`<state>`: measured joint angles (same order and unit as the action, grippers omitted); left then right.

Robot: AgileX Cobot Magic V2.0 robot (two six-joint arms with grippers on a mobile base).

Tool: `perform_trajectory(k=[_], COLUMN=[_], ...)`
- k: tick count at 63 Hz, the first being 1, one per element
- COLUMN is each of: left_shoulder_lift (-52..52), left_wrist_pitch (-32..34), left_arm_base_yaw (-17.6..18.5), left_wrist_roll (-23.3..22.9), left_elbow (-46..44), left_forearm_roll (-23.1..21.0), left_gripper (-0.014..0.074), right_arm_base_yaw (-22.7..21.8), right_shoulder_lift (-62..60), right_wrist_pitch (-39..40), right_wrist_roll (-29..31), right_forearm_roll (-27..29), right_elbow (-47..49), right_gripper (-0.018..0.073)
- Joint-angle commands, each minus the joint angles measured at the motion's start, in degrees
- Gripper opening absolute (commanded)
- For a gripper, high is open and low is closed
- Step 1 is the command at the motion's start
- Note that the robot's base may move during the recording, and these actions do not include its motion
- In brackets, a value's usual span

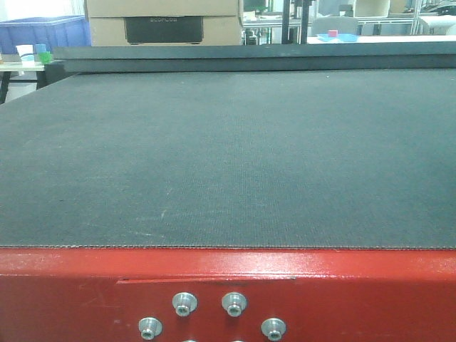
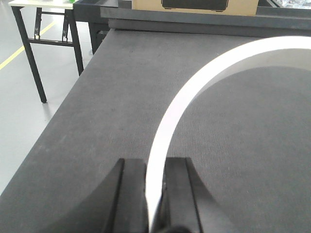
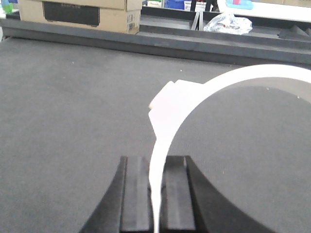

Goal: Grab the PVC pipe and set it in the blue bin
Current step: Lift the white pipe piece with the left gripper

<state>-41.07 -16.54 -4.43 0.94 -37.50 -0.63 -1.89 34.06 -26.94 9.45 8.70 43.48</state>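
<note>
Aloft over the worktop (image 1: pixel 228 157), left end effector (image 2: pixel 155 194) and right end effector (image 3: pixel 156 194) each pinch PVC pipe (image 2: pixel 167 126) by its thin wall, a hold that could slip short of the blue bin (image 1: pixel 43 32) beyond the far-left corner.

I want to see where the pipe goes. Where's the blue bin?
In the front-facing view, the blue bin sits far back on the left, behind the small table with cups.
</note>
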Motion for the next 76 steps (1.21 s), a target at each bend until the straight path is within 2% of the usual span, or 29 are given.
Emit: perform_trajectory(k=[1, 10, 24, 38, 47, 76], left_shoulder_lift=[4.46, 12.58, 19.78, 20.04, 20.04, 20.04], left_wrist_pitch=[1.28, 1.28, 0.05, -3.55, -3.53, -3.74], left_arm_base_yaw=[0.03, 0.03, 0.03, 0.03, 0.03, 0.03], left_wrist_roll=[-0.18, -0.18, -0.18, -0.18, -0.18, -0.18], left_elbow=[2.87, 7.16, 8.11, 8.11, 8.11, 8.11], left_forearm_roll=[-0.03, -0.03, -0.03, -0.03, -0.03, -0.03], left_gripper=[-0.0111, -0.0111, -0.0111, -0.0111, -0.0111, -0.0111], right_arm_base_yaw=[-0.11, -0.11, -0.11, -0.11, -0.11, -0.11], right_shoulder_lift=[-1.78, -4.37, -7.81, -8.13, -8.13, -8.13], right_wrist_pitch=[1.57, 1.68, 4.13, 4.82, 3.78, 7.49], right_wrist_roll=[-0.06, -0.06, -0.06, -0.06, -0.06, -0.06], right_forearm_roll=[0.02, 0.02, 0.02, 0.02, 0.02, 0.02], right_elbow=[-1.34, -3.3, -6.46, -6.46, -6.55, -6.55], right_gripper=[-0.0169, -0.0169, -0.0169, -0.0169, -0.0169, -0.0169])
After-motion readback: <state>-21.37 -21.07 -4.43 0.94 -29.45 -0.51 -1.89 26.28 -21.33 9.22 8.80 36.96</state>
